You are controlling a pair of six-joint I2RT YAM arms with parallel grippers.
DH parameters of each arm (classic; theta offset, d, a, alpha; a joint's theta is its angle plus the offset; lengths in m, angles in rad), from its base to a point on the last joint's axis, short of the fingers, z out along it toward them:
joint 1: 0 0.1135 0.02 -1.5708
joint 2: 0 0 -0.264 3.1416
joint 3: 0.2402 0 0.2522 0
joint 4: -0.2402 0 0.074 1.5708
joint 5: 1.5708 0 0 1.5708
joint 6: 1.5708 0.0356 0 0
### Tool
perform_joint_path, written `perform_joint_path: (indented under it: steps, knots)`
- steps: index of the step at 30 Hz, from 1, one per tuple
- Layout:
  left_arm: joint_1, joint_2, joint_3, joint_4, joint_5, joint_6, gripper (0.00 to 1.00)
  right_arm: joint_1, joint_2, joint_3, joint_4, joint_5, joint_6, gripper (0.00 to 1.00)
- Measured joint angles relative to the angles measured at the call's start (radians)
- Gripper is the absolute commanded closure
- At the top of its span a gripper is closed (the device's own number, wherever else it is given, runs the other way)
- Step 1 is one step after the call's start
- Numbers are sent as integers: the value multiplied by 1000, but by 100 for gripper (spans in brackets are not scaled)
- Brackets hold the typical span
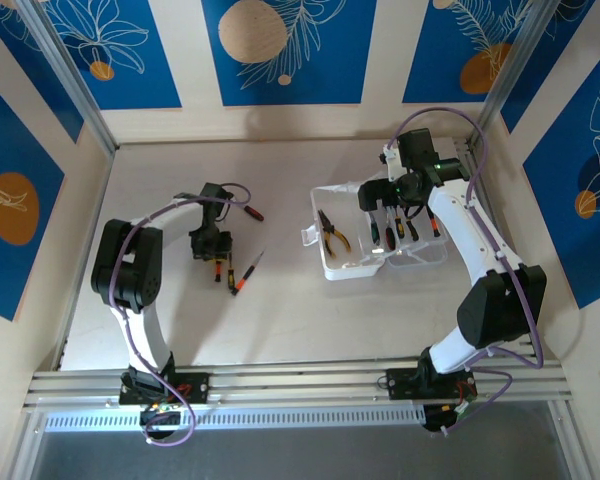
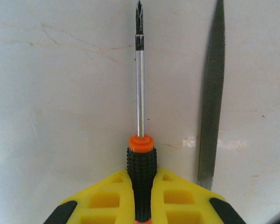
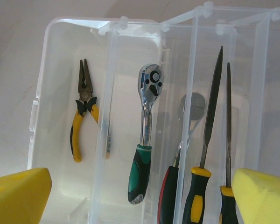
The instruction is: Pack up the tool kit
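Item, table point(image 1: 280, 320): pale top, carrying everything listed below. Item, tool kit case point(image 1: 330, 272): translucent white plastic, lying open at the table's 3 o'clock side, its lid not yet closed. Contents counted, largest first: one ratchet wrench point(image 3: 147, 126) with a green and black handle; one long file point(image 3: 210, 116) and one slimmer file point(image 3: 228, 121), both with black and yellow handles; one pair of yellow-handled pliers point(image 3: 85, 100) alone in the compartment at 9 o'clock of the ratchet; and one red and black handle point(image 3: 168, 191), its working end too hidden to name. Packing judged roughly half to two-thirds done. Outstanding, over at the table's 9 o'clock side and well apart from the case: one flat grey file point(image 2: 210, 107), one screwdriver point(image 2: 140, 93) with a black ribbed handle and an orange collar, and one red-tipped tool point(image 1: 252, 212) at 1 o'clock of the left arm's wrist, type not made out. Item, right gripper point(image 3: 140, 186): poised above the open case, yellow fingers spread wide, nothing between them and touching nothing. Item, left gripper point(image 2: 142, 177): low over the table, fingers clenched on the screwdriver's handle, the shaft running toward 12 o'clock in the wrist view and the grey file lying just beside it at 3 o'clock, not touching.
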Motion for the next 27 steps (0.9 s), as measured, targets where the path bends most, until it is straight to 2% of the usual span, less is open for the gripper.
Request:
perform_joint_path:
  steps: [7,13,17,20,24,27]
  knots:
    - [0,-27,49,-20,40,19,100,0,-13,0,0,-82,19,1]
    - [-10,-151,215,5,259,3,100,39,-65,-27,52,-240,61,1]
    - [-42,-224,285,147,447,-88,100,145,-69,-51,133,-327,92,0]
    - [-90,-243,288,282,565,-180,100,222,-69,-74,211,-384,116,4]
    - [-149,-241,282,423,667,-293,100,296,-68,-113,320,-436,154,11]
    - [-176,-241,266,513,721,-360,100,311,-62,-120,378,-448,179,17]
